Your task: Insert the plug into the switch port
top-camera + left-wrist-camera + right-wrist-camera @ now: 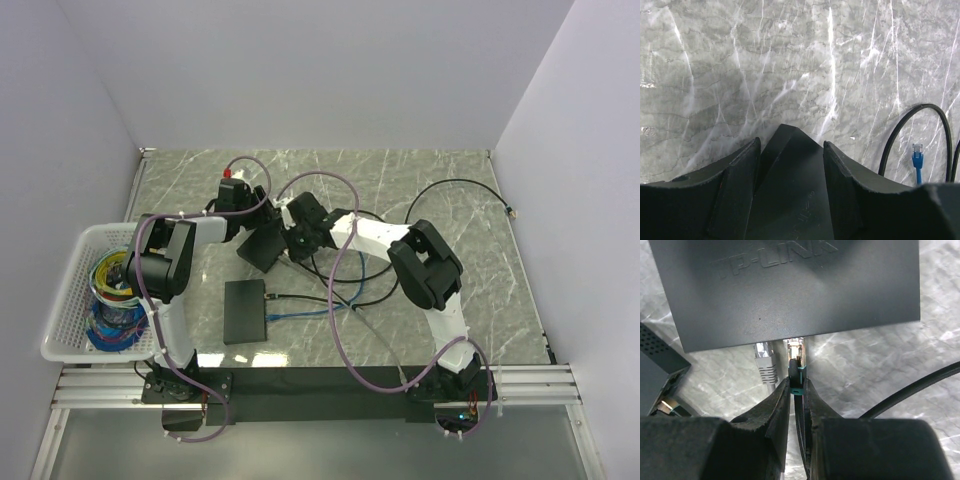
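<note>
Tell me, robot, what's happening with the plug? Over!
Left gripper clamps the switch. Right gripper pinches the plug, tip at the switch's edge, seating unclear. Grey plug close beside it.

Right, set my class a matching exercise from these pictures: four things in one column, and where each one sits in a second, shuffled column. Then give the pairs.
Things
1. switch
2. green-booted plug
3. grey plug
4. blue plug

Places
A. lying loose on the table
B. pinched in the right gripper
C. between the fingers of the left gripper
D. at the switch's front edge, with no gripper on it

Pairs: 1-C, 2-B, 3-D, 4-A
</note>
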Tool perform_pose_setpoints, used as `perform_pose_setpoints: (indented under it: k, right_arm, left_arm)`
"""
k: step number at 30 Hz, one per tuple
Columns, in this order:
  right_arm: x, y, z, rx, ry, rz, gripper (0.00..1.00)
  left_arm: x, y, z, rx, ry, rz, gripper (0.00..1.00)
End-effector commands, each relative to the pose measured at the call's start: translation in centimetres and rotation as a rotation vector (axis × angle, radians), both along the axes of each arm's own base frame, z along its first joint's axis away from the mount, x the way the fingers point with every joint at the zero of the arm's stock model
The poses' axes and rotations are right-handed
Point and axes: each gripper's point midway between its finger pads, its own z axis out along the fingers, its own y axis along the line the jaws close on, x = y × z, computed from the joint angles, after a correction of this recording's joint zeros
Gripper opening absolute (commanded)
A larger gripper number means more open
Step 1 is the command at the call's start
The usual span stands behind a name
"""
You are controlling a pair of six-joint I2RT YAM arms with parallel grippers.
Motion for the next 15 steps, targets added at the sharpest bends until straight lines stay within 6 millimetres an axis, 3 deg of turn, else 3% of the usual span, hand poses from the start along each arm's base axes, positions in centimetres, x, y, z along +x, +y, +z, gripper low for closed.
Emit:
perform_pose_setpoints:
  k: [1,15]
  right_arm:
    - [1.1,3.5,6.5,0.148,-0.119,0.057,0.0]
    - [3.1,3.6,4.4,0.074,-0.082,-0.014,0.0]
  left_arm:
    - [-1.8,-1.5,-0.1,-0.014,0.023,-0.07,0.58]
    - [-4.2,-0.9,-0.1,-0.019,0.055,-0.035,0.58]
